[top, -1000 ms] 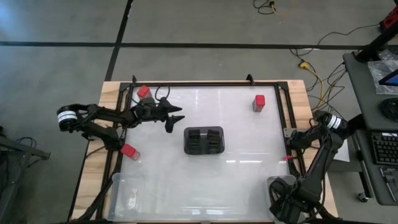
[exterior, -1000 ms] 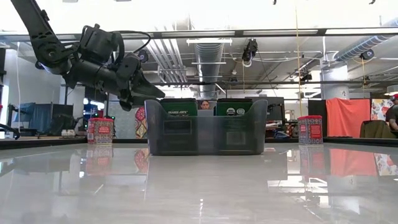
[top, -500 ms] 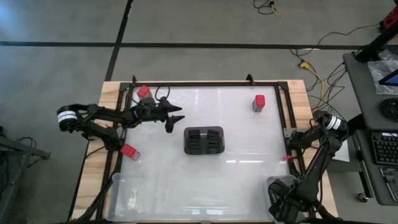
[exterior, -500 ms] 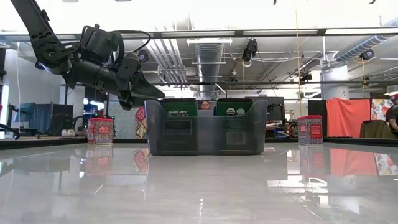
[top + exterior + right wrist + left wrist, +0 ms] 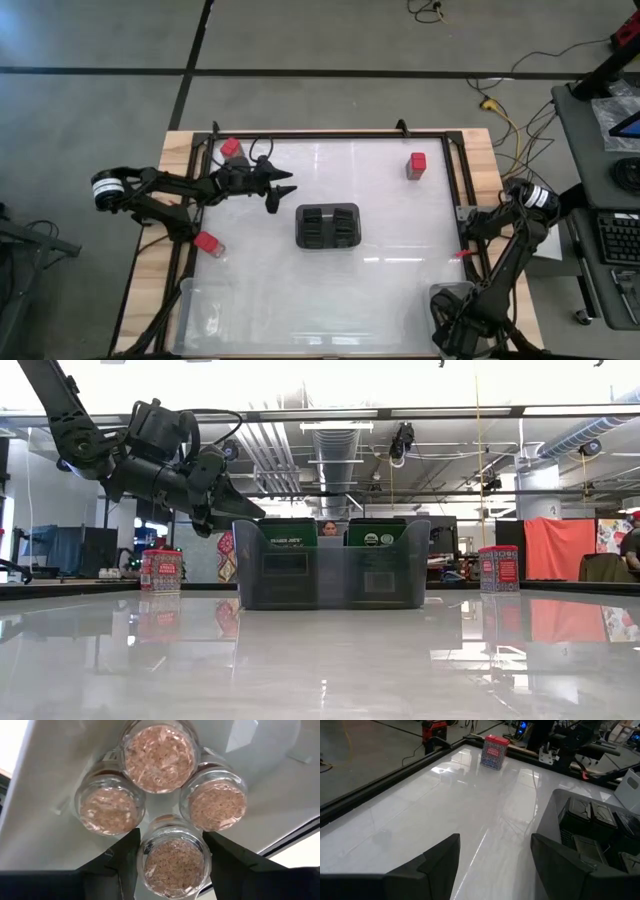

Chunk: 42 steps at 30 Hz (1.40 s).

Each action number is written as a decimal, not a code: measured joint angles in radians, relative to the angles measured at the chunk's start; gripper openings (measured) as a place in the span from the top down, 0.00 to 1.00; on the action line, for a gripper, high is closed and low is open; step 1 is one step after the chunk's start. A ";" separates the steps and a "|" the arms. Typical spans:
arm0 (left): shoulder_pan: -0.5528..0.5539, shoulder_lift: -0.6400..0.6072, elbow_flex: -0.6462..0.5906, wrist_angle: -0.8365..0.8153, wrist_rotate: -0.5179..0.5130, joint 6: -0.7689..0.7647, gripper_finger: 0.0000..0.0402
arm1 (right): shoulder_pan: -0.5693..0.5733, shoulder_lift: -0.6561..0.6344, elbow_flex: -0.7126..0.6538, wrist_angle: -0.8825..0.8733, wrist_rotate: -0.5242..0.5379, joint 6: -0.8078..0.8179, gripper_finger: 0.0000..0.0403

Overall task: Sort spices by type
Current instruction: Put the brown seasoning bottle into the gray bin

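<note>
In the right wrist view, several small round jars with tan cork tops stand close together in a clear bin (image 5: 280, 780). My right gripper (image 5: 172, 840) is down in that bin at the table's near right corner (image 5: 452, 300), shut on one jar (image 5: 174, 862). Red boxes stand at the far left (image 5: 231, 148), far right (image 5: 417, 164) and left (image 5: 207, 242). My left gripper (image 5: 285, 190) hangs open above the table's left half, nothing between its fingers (image 5: 440, 865). My right gripper pinches the jar's round sides (image 5: 143, 855) between its two fingers (image 5: 122, 862), coming steeply from above. The jar is upright, cork top up, beside three other jars. Whether its base rests on the bin floor, I cannot tell.
A dark slotted holder (image 5: 328, 226) sits mid-table, just right of my left gripper. A second clear bin (image 5: 210, 310) lies at the near left corner. A black frame (image 5: 330, 135) edges the glossy white top. The low view shows a workshop room behind.
My right arm has sunk a little over the near right bin. My left arm has kept still, and the red boxes and the holder stand where they stood.
</note>
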 joint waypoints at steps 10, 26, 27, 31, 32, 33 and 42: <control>0.000 0.000 0.000 0.000 0.000 0.000 0.43 | 0.003 0.000 0.001 0.005 0.010 -0.016 0.54; 0.000 0.000 0.000 0.000 0.000 0.000 0.43 | 0.003 0.001 0.000 0.009 0.012 -0.019 0.51; 0.000 0.000 0.000 0.000 0.000 0.000 0.43 | 0.003 0.001 0.000 0.009 0.012 -0.019 0.51; 0.000 0.000 0.000 -0.001 0.000 0.000 0.43 | 0.003 0.001 0.000 0.010 0.012 -0.022 0.50; 0.000 0.000 0.000 -0.001 0.000 0.000 0.43 | 0.003 0.001 0.000 0.011 0.012 -0.026 0.50; 0.000 0.000 0.000 -0.001 0.000 0.000 0.43 | 0.003 0.001 0.000 0.011 0.013 -0.028 0.50; 0.000 0.000 0.000 -0.001 0.000 0.000 0.43 | 0.003 0.002 -0.013 0.011 0.040 -0.031 0.51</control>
